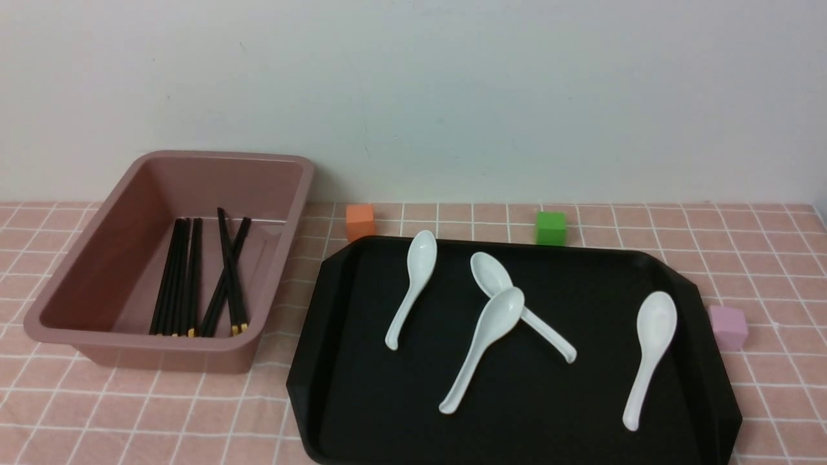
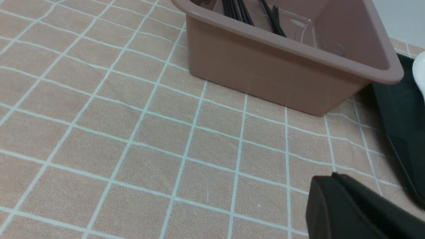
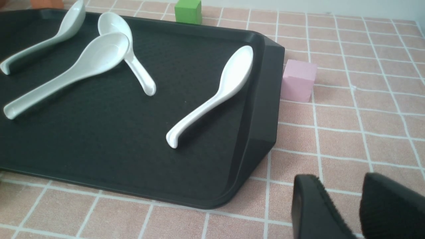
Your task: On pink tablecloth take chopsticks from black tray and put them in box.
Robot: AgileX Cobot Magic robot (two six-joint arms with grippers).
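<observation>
The pink tablecloth [image 1: 762,258] covers the table. The mauve box [image 1: 97,271] stands at the left with several black chopsticks [image 1: 194,278] lying inside, gold bands toward me. The black tray [image 1: 581,400] lies at centre right and shows no chopsticks, only white spoons. Neither gripper shows in the front view. In the left wrist view my left gripper [image 2: 332,179] is shut and empty, low over the cloth, short of the box [image 2: 265,73] and its chopsticks [image 2: 237,11]. In the right wrist view my right gripper [image 3: 338,182] is open and empty over the cloth, beside the tray's [image 3: 99,139] near right corner.
Several white spoons [image 1: 484,342] lie on the tray, two of them crossing. An orange cube [image 1: 360,221] and a green cube [image 1: 550,227] stand behind the tray, and a pink cube [image 1: 728,327] stands at its right edge. A white wall backs the table.
</observation>
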